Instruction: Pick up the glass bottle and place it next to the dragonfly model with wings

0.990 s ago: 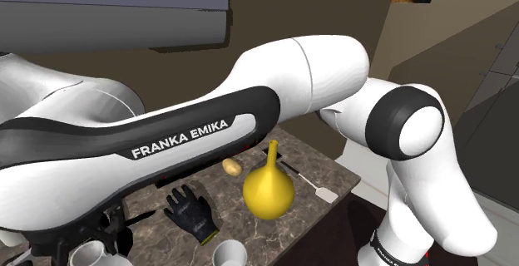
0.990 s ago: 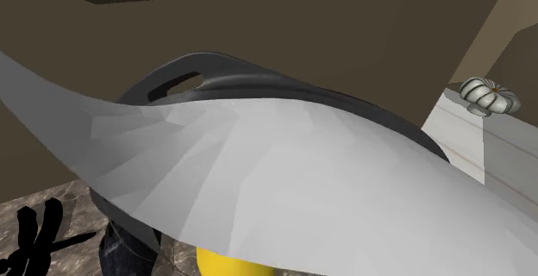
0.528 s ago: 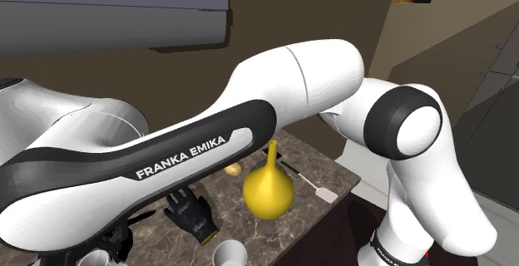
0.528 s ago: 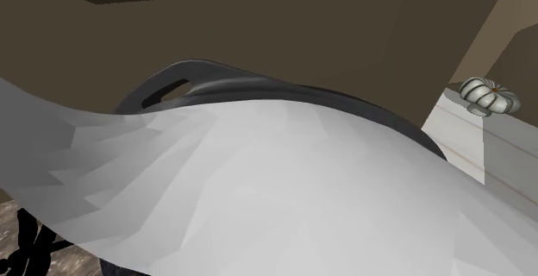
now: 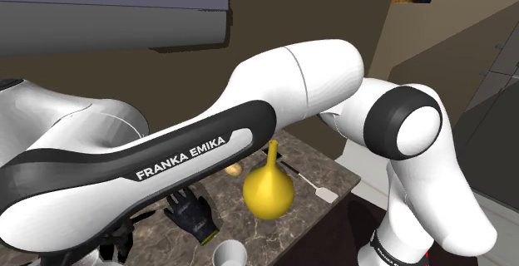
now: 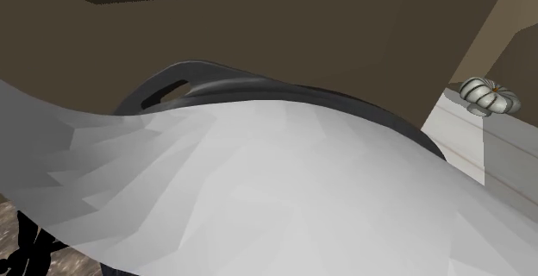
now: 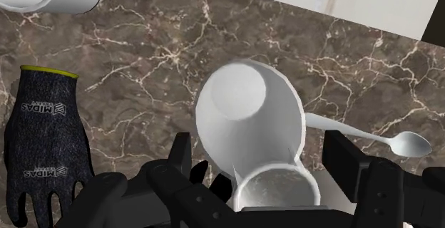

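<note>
marble counter (image 7: 142,63), gripper (image 7: 258,147) astride white bottle (image 7: 239,105)

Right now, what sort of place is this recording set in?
Probably a kitchen: a brown veined marble countertop carries a white cup and a white spoon, and a white garlic-like bulb sits on a pale ledge.

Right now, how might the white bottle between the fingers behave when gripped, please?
The white bottle looks smooth and curved, so it may slip in the open gripper. Its sides taper, so a pinch could squeeze it out. It seems rigid.
</note>
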`<act>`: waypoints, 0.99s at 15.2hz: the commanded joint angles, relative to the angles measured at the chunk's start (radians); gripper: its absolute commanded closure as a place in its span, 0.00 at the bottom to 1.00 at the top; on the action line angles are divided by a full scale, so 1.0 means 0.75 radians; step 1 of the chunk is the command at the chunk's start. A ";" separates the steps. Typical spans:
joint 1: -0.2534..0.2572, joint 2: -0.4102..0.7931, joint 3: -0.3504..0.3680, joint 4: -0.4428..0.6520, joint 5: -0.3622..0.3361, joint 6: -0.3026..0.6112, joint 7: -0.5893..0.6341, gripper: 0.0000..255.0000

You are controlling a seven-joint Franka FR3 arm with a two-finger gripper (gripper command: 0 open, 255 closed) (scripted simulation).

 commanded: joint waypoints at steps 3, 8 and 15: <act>0.000 0.000 0.000 0.000 0.000 0.000 0.000 0.00; 0.021 0.015 0.001 0.196 0.000 -0.179 -0.009 0.00; 0.021 0.015 0.001 0.197 0.000 -0.179 -0.009 0.00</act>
